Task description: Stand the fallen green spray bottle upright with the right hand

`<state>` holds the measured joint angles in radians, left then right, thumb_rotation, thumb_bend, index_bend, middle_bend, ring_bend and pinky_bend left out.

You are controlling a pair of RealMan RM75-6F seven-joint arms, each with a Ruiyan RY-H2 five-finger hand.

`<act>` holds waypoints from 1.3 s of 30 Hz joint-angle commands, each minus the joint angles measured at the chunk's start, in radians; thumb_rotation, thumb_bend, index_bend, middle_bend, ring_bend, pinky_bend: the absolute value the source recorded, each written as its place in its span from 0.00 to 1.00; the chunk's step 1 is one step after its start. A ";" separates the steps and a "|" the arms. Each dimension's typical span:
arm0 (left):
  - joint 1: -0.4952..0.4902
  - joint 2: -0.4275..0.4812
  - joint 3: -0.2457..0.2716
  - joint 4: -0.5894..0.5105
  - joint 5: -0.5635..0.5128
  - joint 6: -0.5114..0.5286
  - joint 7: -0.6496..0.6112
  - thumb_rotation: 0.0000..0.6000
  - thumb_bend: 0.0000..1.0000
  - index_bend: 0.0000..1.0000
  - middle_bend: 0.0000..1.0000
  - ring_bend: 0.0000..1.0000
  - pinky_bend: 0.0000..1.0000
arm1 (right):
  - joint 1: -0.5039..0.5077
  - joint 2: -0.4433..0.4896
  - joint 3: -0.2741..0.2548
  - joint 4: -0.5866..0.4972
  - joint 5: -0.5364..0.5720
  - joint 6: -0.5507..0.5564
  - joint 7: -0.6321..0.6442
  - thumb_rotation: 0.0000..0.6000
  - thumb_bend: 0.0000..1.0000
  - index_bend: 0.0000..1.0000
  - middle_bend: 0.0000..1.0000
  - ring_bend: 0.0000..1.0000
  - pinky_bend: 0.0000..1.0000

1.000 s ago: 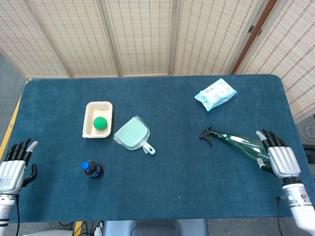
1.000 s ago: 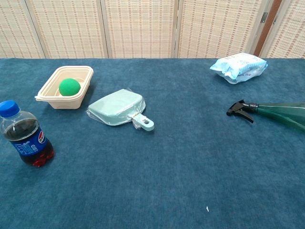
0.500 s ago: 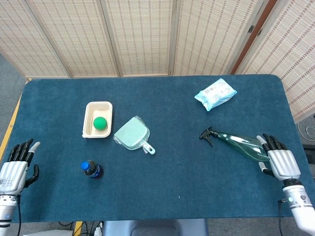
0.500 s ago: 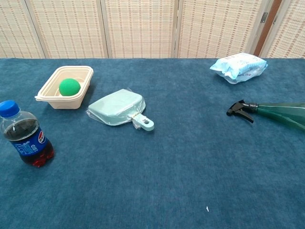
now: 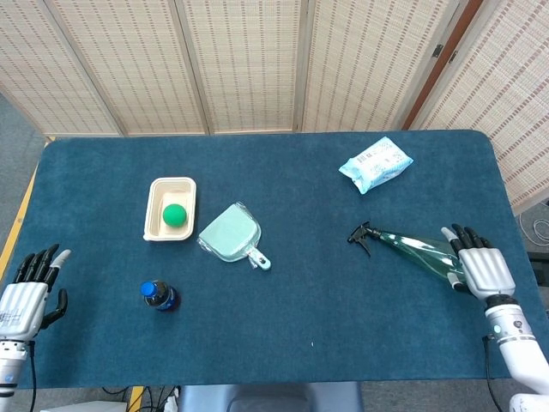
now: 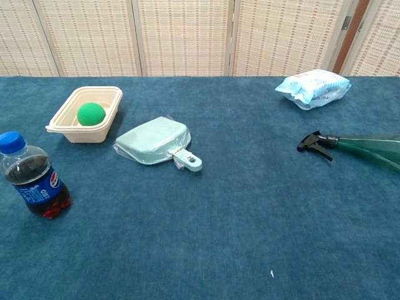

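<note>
Your right hand (image 5: 480,269) is sitting at the right edge of the head view, fingers spread over the base of the green spray bottle (image 5: 419,252); you cannot tell whether it is gripping, because the hand is hiding the contact. The bottle is lying on its side on the blue table (image 5: 326,215), black nozzle pointing left. In the chest view its body is running off the right edge. Your left hand (image 5: 26,292) is resting open at lower left, holding nothing.
</note>
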<state>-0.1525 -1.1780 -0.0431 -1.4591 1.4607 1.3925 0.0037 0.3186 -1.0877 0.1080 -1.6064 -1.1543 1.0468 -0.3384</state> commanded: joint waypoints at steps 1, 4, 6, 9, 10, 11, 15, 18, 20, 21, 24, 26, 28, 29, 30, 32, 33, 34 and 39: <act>0.002 0.001 0.002 0.007 0.008 0.007 -0.011 1.00 0.61 0.06 0.00 0.00 0.00 | 0.037 0.021 0.008 -0.036 0.048 -0.031 -0.072 1.00 0.30 0.00 0.04 0.03 0.20; 0.000 0.003 0.002 0.013 0.016 0.011 -0.021 1.00 0.61 0.06 0.00 0.00 0.00 | 0.065 0.028 0.008 -0.054 0.092 -0.048 -0.139 1.00 0.30 0.00 0.05 0.03 0.20; -0.003 0.005 0.001 0.019 0.021 0.011 -0.028 1.00 0.61 0.06 0.00 0.00 0.00 | 0.084 0.029 0.008 -0.066 0.124 -0.056 -0.182 1.00 0.30 0.00 0.05 0.03 0.20; -0.006 0.006 0.001 0.030 0.028 0.013 -0.046 1.00 0.61 0.06 0.00 0.00 0.00 | 0.110 0.020 0.012 -0.079 0.162 -0.062 -0.220 1.00 0.30 0.00 0.05 0.03 0.20; -0.006 0.006 0.001 0.035 0.031 0.013 -0.053 1.00 0.61 0.06 0.00 0.00 0.00 | 0.117 0.016 0.011 -0.081 0.171 -0.064 -0.230 1.00 0.30 0.00 0.05 0.03 0.20; -0.007 0.006 0.002 0.041 0.032 0.012 -0.061 1.00 0.61 0.06 0.00 0.00 0.00 | 0.124 0.012 0.010 -0.083 0.179 -0.065 -0.240 1.00 0.30 0.00 0.05 0.03 0.20; -0.008 0.002 0.005 0.070 0.034 0.007 -0.093 1.00 0.61 0.06 0.00 0.00 0.00 | 0.150 -0.011 0.002 -0.079 0.227 -0.071 -0.280 1.00 0.30 0.00 0.05 0.03 0.20; -0.006 -0.001 0.008 0.090 0.037 0.008 -0.118 1.00 0.61 0.06 0.00 0.00 0.00 | 0.165 -0.026 -0.009 -0.071 0.260 -0.075 -0.304 1.00 0.30 0.00 0.05 0.03 0.20; -0.004 -0.003 0.011 0.104 0.040 0.010 -0.133 1.00 0.61 0.06 0.00 0.00 0.00 | 0.175 -0.033 -0.019 -0.068 0.284 -0.077 -0.326 1.00 0.30 0.00 0.05 0.03 0.20; -0.003 -0.005 0.012 0.110 0.041 0.011 -0.139 1.00 0.61 0.06 0.00 0.00 0.00 | 0.179 -0.035 -0.022 -0.068 0.294 -0.078 -0.335 1.00 0.30 0.00 0.05 0.03 0.20; -0.001 -0.009 0.016 0.129 0.045 0.014 -0.159 1.00 0.61 0.06 0.00 0.00 0.00 | 0.194 -0.040 -0.031 -0.066 0.323 -0.080 -0.354 1.00 0.30 0.00 0.05 0.03 0.20; 0.000 -0.013 0.018 0.139 0.048 0.015 -0.166 1.00 0.61 0.06 0.00 0.00 0.00 | 0.204 -0.044 -0.032 -0.062 0.339 -0.084 -0.358 1.00 0.30 0.00 0.05 0.03 0.20; 0.001 -0.016 0.021 0.147 0.051 0.016 -0.171 1.00 0.61 0.06 0.00 0.00 0.00 | 0.217 -0.049 -0.030 -0.056 0.353 -0.093 -0.357 1.00 0.30 0.00 0.05 0.03 0.20; 0.002 -0.017 0.022 0.150 0.052 0.016 -0.171 1.00 0.61 0.06 0.00 0.00 0.00 | 0.224 -0.052 -0.030 -0.052 0.358 -0.099 -0.358 1.00 0.30 0.00 0.05 0.03 0.20; 0.002 -0.018 0.024 0.153 0.054 0.016 -0.170 1.00 0.61 0.06 0.00 0.00 0.00 | 0.234 -0.055 -0.031 -0.047 0.364 -0.107 -0.361 1.00 0.30 0.00 0.05 0.03 0.20; 0.002 -0.018 0.026 0.157 0.057 0.017 -0.172 1.00 0.61 0.06 0.00 0.00 0.00 | 0.253 -0.062 -0.032 -0.035 0.377 -0.122 -0.367 1.00 0.30 0.00 0.05 0.03 0.20; 0.002 -0.018 0.026 0.159 0.058 0.018 -0.174 1.00 0.61 0.06 0.00 0.00 0.00 | 0.260 -0.066 -0.032 -0.028 0.383 -0.128 -0.369 1.00 0.30 0.00 0.05 0.03 0.20; 0.001 -0.019 0.026 0.161 0.060 0.018 -0.177 1.00 0.61 0.06 0.00 0.00 0.00 | 0.268 -0.071 -0.033 -0.019 0.391 -0.135 -0.369 1.00 0.30 0.00 0.05 0.03 0.20; -0.004 -0.020 0.027 0.179 0.061 0.009 -0.193 1.00 0.61 0.06 0.00 0.00 0.00 | 0.306 -0.114 -0.036 0.042 0.423 -0.176 -0.360 1.00 0.30 0.00 0.05 0.03 0.20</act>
<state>-0.1554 -1.1976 -0.0163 -1.2820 1.5216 1.4033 -0.1873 0.6113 -1.1860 0.0743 -1.5825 -0.7413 0.8847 -0.7023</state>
